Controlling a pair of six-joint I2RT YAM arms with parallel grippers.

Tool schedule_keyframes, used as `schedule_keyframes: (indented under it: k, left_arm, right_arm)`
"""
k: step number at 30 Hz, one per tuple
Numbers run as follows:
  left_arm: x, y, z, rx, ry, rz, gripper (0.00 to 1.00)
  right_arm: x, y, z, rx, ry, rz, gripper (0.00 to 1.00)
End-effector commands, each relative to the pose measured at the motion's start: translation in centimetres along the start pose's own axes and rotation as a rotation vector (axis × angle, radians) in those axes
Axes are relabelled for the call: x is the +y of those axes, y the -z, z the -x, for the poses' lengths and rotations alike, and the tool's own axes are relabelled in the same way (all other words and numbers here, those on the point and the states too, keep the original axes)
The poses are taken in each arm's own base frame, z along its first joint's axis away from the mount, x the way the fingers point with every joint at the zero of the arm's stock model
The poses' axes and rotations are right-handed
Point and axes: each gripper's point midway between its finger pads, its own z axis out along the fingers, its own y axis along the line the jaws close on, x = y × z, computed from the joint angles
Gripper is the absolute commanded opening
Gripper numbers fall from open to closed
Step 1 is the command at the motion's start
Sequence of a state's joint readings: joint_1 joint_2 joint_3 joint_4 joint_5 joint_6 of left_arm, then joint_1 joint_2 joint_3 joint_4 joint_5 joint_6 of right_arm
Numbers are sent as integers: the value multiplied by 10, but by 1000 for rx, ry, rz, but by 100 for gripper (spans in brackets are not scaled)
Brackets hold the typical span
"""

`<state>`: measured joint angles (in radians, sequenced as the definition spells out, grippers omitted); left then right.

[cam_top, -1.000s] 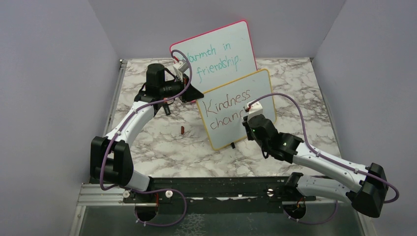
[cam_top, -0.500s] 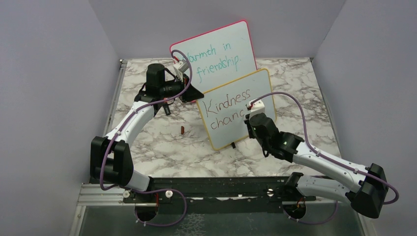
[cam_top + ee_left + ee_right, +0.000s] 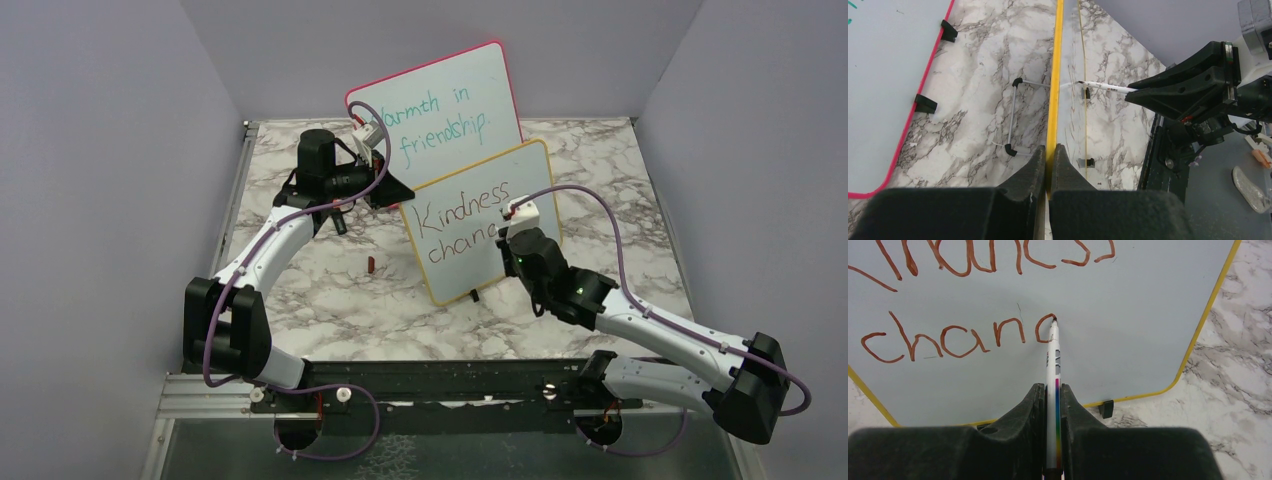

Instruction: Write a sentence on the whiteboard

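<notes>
Clamping the yellow left edge of the whiteboard (image 3: 455, 275), the left gripper (image 3: 1049, 151) has its fingers pressed together on the frame. The whiteboard stands upright near the middle of the tabletop (image 3: 300, 290), just in front of a pink-framed board (image 3: 440, 100). Further right, the right gripper (image 3: 1052, 390) is closed tight on a marker (image 3: 1052, 360). Its tip touches the whiteboard at the end of the sentence (image 3: 948, 337), which reads "Kindness" above "chan" and an unfinished letter.

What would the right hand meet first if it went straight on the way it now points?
Most likely the whiteboard: the marker in the right hand touches it with its tip.
</notes>
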<state>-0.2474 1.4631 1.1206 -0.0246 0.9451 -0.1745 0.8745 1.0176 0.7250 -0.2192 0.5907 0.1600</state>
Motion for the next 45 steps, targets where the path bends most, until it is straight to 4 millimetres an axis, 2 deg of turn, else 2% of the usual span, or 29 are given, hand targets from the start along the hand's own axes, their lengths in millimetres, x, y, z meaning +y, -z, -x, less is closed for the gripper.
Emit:
schedule_keyframes:
  k: [1, 15, 26, 36, 45]
  left_arm:
    - [7, -9, -33, 92, 66, 13, 0]
    - [7, -9, -33, 91, 65, 15, 0]
    - [6, -9, -32, 89, 62, 15, 0]
    - [6, -9, -32, 89, 63, 16, 0]
    - [7, -9, -33, 90, 65, 17, 0]
  right_arm:
    - [-4, -1, 19, -56, -36, -20, 1]
    - [-2, 6, -23, 83, -34, 8, 1]
    - [3, 8, -42, 162, -16, 36, 1]
    - [15, 8, -43, 187, -4, 102, 1]
    - [33, 10, -26, 156, -17, 196, 1]
